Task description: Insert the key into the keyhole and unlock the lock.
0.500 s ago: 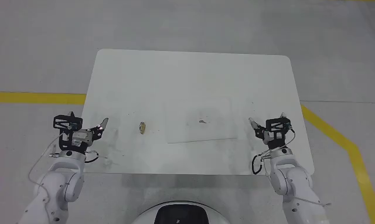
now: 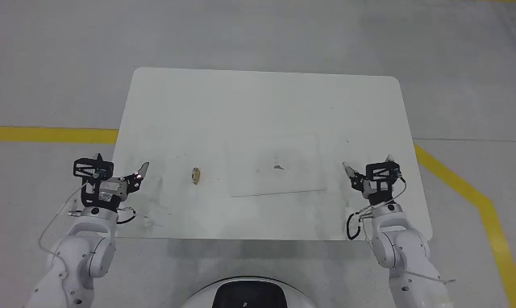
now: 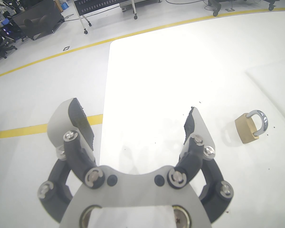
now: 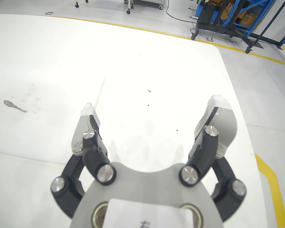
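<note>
A small brass padlock (image 2: 195, 175) with a silver shackle lies on its side on the white table (image 2: 266, 98), left of centre. It also appears in the left wrist view, padlock (image 3: 248, 129), a short way off to one side of my left gripper (image 3: 133, 106). That left gripper (image 2: 122, 166) hangs open and empty over the table's left edge. A silver key (image 2: 279, 166) lies flat near the middle. In the right wrist view the key (image 4: 14, 105) sits well off to the side of my right gripper (image 4: 153, 103). The right gripper (image 2: 367, 163) is open and empty near the table's right front.
A thin, nearly see-through rectangular sheet (image 2: 306, 179) lies on the table under the key, its edge showing as a faint line. Yellow floor tape (image 2: 48, 135) runs past both sides of the table. Desks, chairs and blue racks stand far behind.
</note>
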`<state>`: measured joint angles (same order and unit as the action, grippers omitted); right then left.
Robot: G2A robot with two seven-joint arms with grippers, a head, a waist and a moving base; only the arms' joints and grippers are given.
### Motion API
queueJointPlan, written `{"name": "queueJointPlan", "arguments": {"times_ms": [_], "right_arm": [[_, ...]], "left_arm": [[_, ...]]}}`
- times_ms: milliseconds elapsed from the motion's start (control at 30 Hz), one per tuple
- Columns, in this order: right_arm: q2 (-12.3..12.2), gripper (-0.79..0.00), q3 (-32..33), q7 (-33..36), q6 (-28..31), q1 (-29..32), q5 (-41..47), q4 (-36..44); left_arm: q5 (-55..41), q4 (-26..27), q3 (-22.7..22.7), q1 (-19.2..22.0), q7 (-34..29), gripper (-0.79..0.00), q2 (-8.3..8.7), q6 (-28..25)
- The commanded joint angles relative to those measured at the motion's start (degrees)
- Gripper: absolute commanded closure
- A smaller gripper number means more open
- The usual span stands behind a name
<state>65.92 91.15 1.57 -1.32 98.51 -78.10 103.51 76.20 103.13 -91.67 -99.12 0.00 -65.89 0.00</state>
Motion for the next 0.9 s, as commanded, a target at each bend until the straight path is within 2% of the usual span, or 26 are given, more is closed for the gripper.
{"name": "queueJointPlan", "arguments": {"times_ms": [0,167,433,533,700,833,867], "right_arm": [[0.0,-0.785,-1.8,2.1,1.3,-1.3,-3.5,1.0],[0.0,-0.785,-2.8,4.1,5.7,-3.7,-2.2,1.1],[0.0,-0.785,-2.8,4.1,5.7,-3.7,-2.2,1.1],[0.0,-0.785,-4.5,7.4,3.1,-4.3,-9.4,1.5],[-0.1,-0.785,-10.6,7.8,15.5,-9.1,-14.1,1.7],[0.0,-0.785,-14.0,10.9,21.0,-13.5,-15.3,0.1],[0.1,-0.733,-14.9,11.7,22.6,-14.6,-15.4,-0.5]], "left_arm": [[0.0,0.0,0.0,0.0,0.0,-0.785,0.0,0.0],[0.0,0.0,0.0,0.0,0.0,-0.785,0.0,0.0],[0.0,0.0,0.0,0.0,0.0,-0.785,0.0,0.0],[0.0,0.0,0.0,0.0,0.0,-0.785,0.0,0.0],[0.0,0.0,0.0,0.0,0.0,-0.785,0.0,0.0],[0.0,0.0,0.0,0.0,0.0,-0.785,0.0,0.0],[0.0,0.0,0.0,0.0,0.0,-0.785,0.0,0.0]]}}
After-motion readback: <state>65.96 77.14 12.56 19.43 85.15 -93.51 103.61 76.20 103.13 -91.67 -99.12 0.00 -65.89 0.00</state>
